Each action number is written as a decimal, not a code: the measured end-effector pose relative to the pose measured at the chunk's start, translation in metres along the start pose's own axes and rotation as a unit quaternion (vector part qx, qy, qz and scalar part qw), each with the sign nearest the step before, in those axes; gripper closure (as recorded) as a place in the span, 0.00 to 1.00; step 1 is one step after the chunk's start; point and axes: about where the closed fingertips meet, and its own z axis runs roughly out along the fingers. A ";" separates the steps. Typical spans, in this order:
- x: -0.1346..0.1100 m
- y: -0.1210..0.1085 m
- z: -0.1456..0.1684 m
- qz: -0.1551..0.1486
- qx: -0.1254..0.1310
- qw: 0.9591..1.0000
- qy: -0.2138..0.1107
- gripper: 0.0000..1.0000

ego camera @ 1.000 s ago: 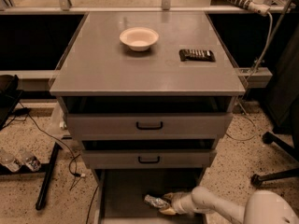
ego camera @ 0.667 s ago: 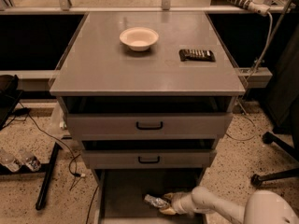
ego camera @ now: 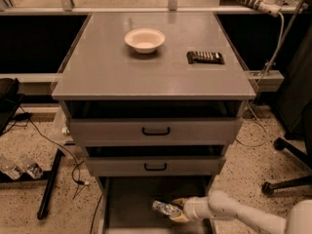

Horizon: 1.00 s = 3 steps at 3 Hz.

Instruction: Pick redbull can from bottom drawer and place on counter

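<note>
Silver and blue, the redbull can point(ego camera: 163, 208) is held on its side in the bottom drawer point(ego camera: 130, 204), right of that drawer's middle and towards its near end, with its long axis running roughly left to right. The drawer is pulled out, showing a plain grey floor. The gripper point(ego camera: 176, 211) reaches into it from the right at the end of a white arm point(ego camera: 229, 211) that enters from the lower right corner. Its tan jaws are clasped on the right end of the can, one on the far side and one on the near side, while the left end of the can sticks out free. Whether the can rests on the drawer floor or is raised just off it cannot be told.

Above, the middle drawer point(ego camera: 155, 166) and the top drawer point(ego camera: 156, 130) each carry a black handle, and both stand slightly pulled out. The grey counter surface point(ego camera: 146, 77) tops the cabinet. On it a cream bowl point(ego camera: 145, 39) sits upright towards the far side, a little left of centre, and a dark ribbed rectangular object point(ego camera: 205, 57) lies flat to its right, well apart from it.

On the speckled floor, two clear plastic bottles point(ego camera: 19, 167) lie at the left, and an office chair base point(ego camera: 287, 182) shows at the right.
</note>
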 end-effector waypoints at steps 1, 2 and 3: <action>-0.030 0.006 -0.066 -0.026 0.021 0.999 0.013 1.00; -0.063 0.022 -0.134 -0.040 0.036 0.998 0.028 1.00; -0.104 0.035 -0.190 -0.052 0.055 0.996 0.041 1.00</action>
